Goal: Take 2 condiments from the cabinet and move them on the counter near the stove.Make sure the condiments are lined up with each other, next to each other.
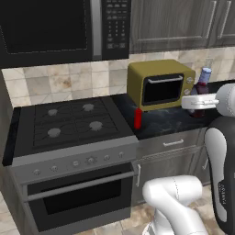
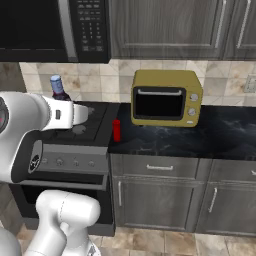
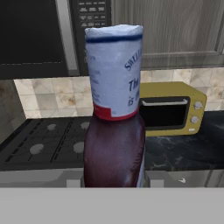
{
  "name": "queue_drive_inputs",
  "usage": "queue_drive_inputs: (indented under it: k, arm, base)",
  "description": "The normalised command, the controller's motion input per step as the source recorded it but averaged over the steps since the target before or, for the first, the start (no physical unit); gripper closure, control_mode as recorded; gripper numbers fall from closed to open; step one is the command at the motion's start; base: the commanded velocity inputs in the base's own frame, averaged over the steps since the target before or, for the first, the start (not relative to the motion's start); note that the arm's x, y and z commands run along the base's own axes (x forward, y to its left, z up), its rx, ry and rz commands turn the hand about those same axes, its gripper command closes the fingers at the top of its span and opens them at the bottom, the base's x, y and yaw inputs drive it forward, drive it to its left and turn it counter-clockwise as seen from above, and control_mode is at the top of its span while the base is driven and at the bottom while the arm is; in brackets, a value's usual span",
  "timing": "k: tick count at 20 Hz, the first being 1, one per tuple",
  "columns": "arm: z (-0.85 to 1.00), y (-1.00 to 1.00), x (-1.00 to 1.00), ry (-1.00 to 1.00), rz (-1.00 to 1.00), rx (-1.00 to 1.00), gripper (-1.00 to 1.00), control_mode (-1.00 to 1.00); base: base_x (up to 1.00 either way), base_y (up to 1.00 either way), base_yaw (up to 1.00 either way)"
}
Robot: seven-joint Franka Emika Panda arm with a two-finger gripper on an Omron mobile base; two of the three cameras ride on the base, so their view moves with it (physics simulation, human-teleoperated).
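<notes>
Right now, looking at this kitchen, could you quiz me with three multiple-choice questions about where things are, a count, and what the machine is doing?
1. Where does the red bottle stand?
A. on the counter between stove and toaster oven
B. on top of the microwave
C. on the floor

2. How many burners does the stove have?
A. two
B. four
C. six

3. What is the state of the dark bottle with the pale cap?
A. lying on the stove
B. standing in the toaster oven
C. held upright in the jaws, off the counter

Answers:
1. A, it stands on the black counter at the stove's edge, in front of the toaster oven's corner.
2. B, four grey caps show.
3. C, the hand view shows it upright, close before the camera.
</notes>
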Motion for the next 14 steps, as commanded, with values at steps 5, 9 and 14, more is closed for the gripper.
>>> queue_drive_inputs:
  k: [5, 9, 14]
  arm:
    - [0.00, 0.00, 0.00, 0.00, 0.00, 0.00, 1.00, 1.00]
    - [0.00, 0.00, 0.00, 0.00, 0.00, 0.00, 1.00, 1.00]
    - [0.00, 0.00, 0.00, 0.00, 0.00, 0.00, 1.00, 1.00]
  base:
    - [0.37, 0.52, -0.10]
    - [0.41, 0.30, -0.08]
    - [0.57, 0.12, -0.07]
